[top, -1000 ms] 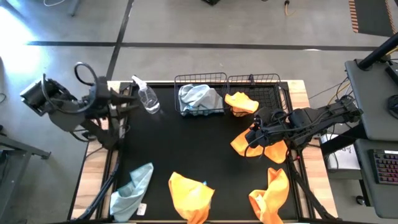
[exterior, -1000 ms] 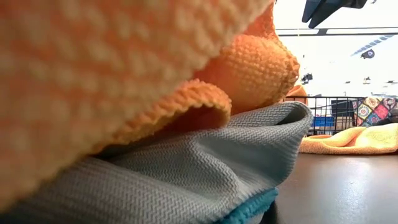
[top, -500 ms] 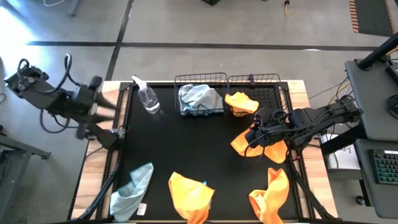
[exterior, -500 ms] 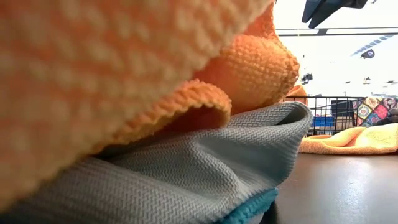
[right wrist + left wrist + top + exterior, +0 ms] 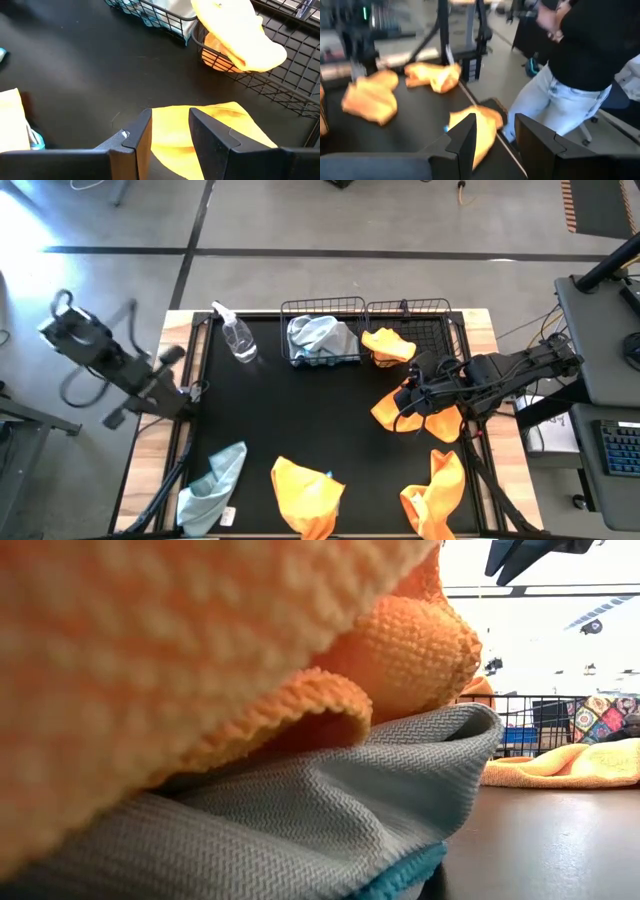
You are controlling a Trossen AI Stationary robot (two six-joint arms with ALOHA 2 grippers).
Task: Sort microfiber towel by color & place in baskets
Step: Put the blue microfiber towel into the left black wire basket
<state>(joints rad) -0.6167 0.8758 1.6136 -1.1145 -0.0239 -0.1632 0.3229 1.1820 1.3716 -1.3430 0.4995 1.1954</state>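
Note:
Two black wire baskets stand at the table's far edge. The left basket (image 5: 322, 330) holds a blue-grey towel (image 5: 320, 335). An orange towel (image 5: 388, 345) hangs over the front rim of the right basket (image 5: 425, 320). My right gripper (image 5: 170, 132) stands open over another orange towel (image 5: 215, 132), right of the middle. More towels lie along the near edge: a blue-grey one (image 5: 212, 485) and two orange ones (image 5: 308, 492) (image 5: 435, 495). My left gripper (image 5: 495, 135) is open with nothing in it, at the table's left edge (image 5: 172, 370).
A clear spray bottle (image 5: 238, 338) lies at the far left, beside the left basket. A person (image 5: 580, 70) stands close to the table's edge in the left wrist view. Towels right at the lens fill most of the low view.
My left arm has drawn back from the spray bottle toward the table's left edge, sinking a little and turning its wrist, the gripper still open. My right arm and all towels have kept still.

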